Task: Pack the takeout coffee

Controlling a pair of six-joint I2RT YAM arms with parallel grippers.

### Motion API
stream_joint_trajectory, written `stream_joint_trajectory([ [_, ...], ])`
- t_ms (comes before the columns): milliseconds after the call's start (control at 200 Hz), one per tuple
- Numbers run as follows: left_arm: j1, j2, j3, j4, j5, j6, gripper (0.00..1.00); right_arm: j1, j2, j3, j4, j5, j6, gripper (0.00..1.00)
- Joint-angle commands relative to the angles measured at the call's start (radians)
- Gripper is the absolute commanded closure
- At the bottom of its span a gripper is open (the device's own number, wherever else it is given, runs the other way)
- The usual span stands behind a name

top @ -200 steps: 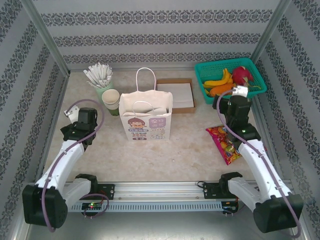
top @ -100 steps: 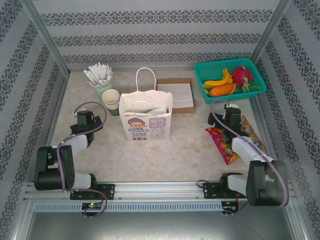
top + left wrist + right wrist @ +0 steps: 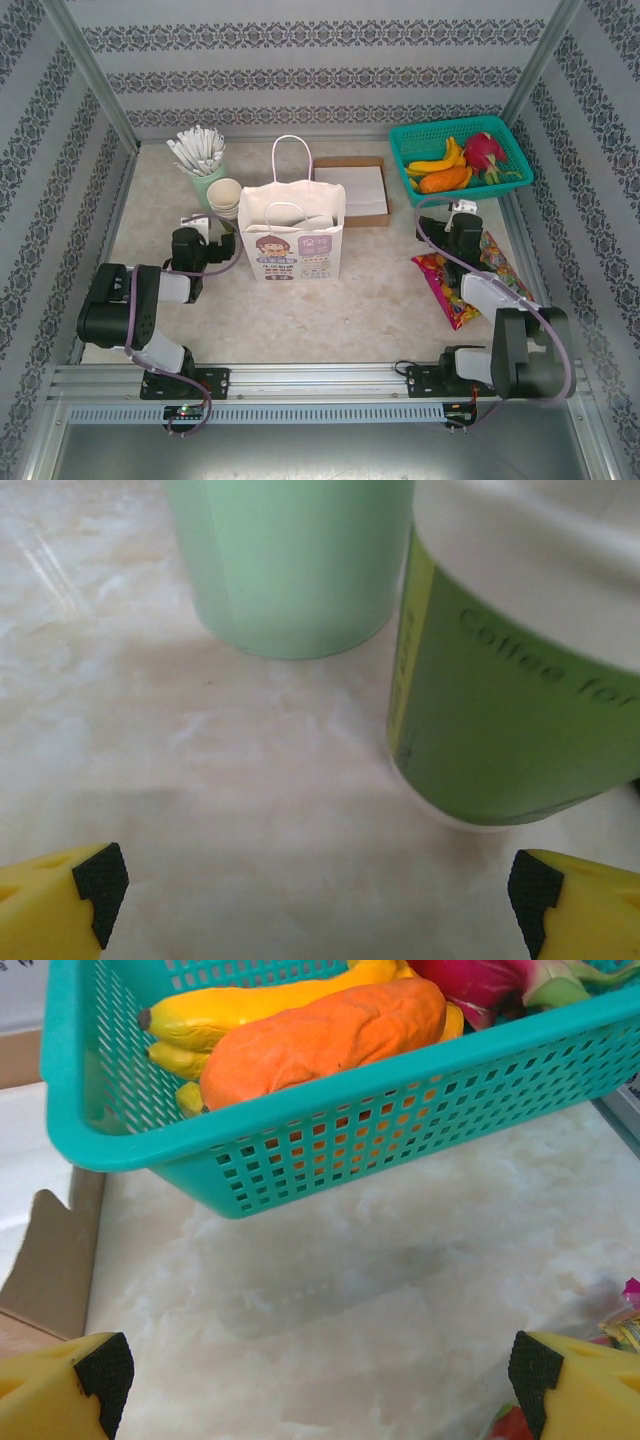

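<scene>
The takeout coffee is in view. A white paper bag (image 3: 292, 240) with handles stands upright at the table's middle. My left gripper (image 3: 214, 240) (image 3: 315, 880) sits low and open just left of the bag, with nothing between its yellow fingertips (image 3: 98, 885). Right ahead of it stand a pale green cup (image 3: 290, 565) and the takeout coffee, whose green side (image 3: 500, 720) reads "Coffee for". My right gripper (image 3: 452, 218) (image 3: 315, 1365) is open and empty over bare table, facing the teal basket (image 3: 400, 1110).
The pale green cup of white sticks (image 3: 200, 155) is at the back left. A cardboard tray of napkins (image 3: 352, 190) lies behind the bag. The teal basket (image 3: 400, 135) holds fruit. A colourful snack packet (image 3: 448, 288) lies under the right arm. Patterned walls enclose the table.
Both arms have come down, their elbows moving forward over the table. The left gripper swung right, ending low beside the cups and the bag. The right gripper drew back from the basket.
</scene>
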Motion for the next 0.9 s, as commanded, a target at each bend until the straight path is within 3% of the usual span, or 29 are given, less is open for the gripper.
stream_joint_trajectory([
  [0,-0.01,0.001,0.014,0.115,-0.122,0.01,0.0,-0.002,0.051,-0.01,0.142,0.043,-0.023,0.02],
  [80,-0.022,-0.004,0.012,0.113,-0.195,-0.007,0.0,0.002,0.087,-0.022,0.246,0.082,-0.035,0.02],
  [335,-0.024,-0.004,0.011,0.12,-0.198,-0.005,0.0,0.125,0.153,-0.141,0.536,0.189,-0.158,0.02],
  [520,-0.024,-0.003,0.012,0.117,-0.199,-0.007,0.0,0.104,0.193,-0.124,0.511,0.136,-0.144,0.02],
  [575,-0.024,-0.004,0.012,0.118,-0.198,-0.007,0.0,0.098,0.271,-0.125,0.651,0.138,-0.143,0.02],
  [640,-0.024,-0.004,0.01,0.12,-0.195,-0.006,0.0,0.087,0.209,-0.086,0.485,0.151,-0.114,0.02],
  [704,-0.024,-0.003,0.011,0.119,-0.193,-0.005,0.0,0.079,0.248,-0.106,0.591,0.156,-0.108,0.02],
  [774,-0.024,-0.003,0.011,0.117,-0.191,-0.004,0.0,0.078,0.219,-0.088,0.505,0.153,-0.104,0.02],
  [894,-0.024,-0.004,0.011,0.117,-0.191,-0.004,0.0,0.076,0.224,-0.091,0.519,0.152,-0.104,0.02],
])
